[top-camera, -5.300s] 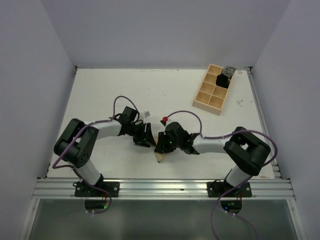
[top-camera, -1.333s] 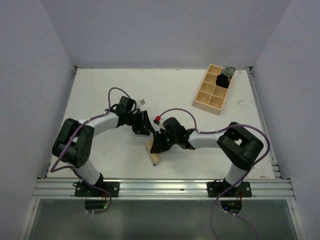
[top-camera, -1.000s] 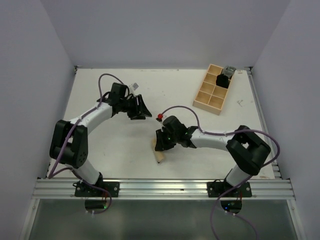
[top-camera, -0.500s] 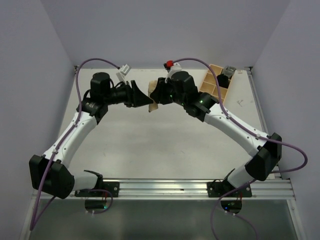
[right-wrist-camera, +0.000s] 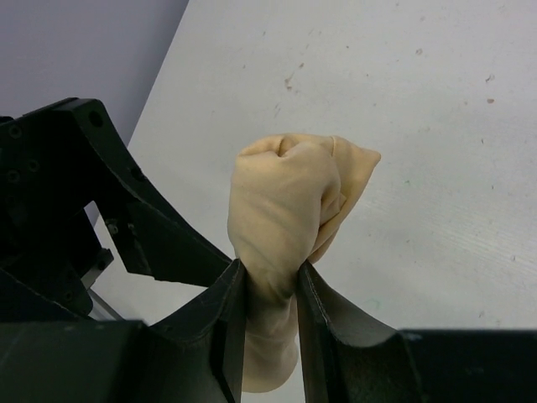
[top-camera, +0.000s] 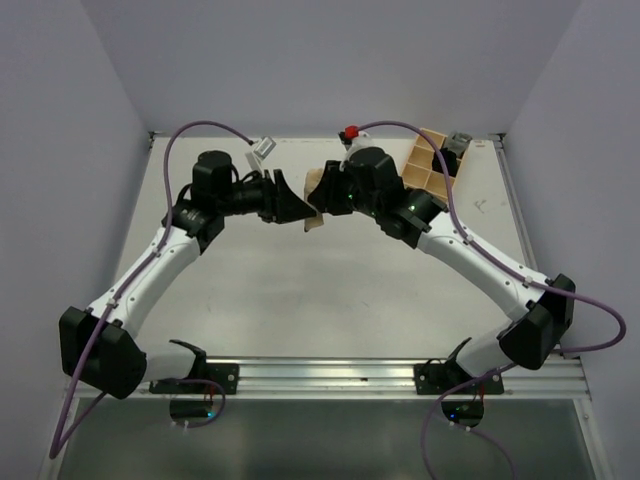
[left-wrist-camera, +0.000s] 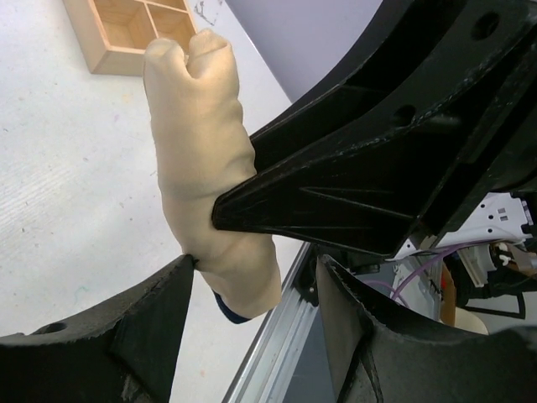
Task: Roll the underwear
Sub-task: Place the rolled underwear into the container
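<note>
The underwear (top-camera: 312,222) is a tan-beige roll held in the air above the table's middle back. My right gripper (top-camera: 325,198) is shut on it; in the right wrist view the fingers (right-wrist-camera: 231,302) pinch the roll's (right-wrist-camera: 289,193) waist, with the right gripper (right-wrist-camera: 270,273) below its rounded end. My left gripper (top-camera: 300,205) is open and faces the right one. In the left wrist view the roll (left-wrist-camera: 201,151) hangs between the open jaws of the left gripper (left-wrist-camera: 256,264) and touches the left finger. Dark trim (left-wrist-camera: 226,311) shows at its lower end.
A light wooden compartment tray (top-camera: 428,150) stands at the back right, partly behind the right arm, with a black item (top-camera: 445,160) in one cell. It also shows in the left wrist view (left-wrist-camera: 126,34). The metal rail runs along the table's near edge.
Both arms have risen from the table's front to its middle back. The right gripper carried the roll up with it. In the last half second both grippers and the roll moved together slightly right and toward the front.
</note>
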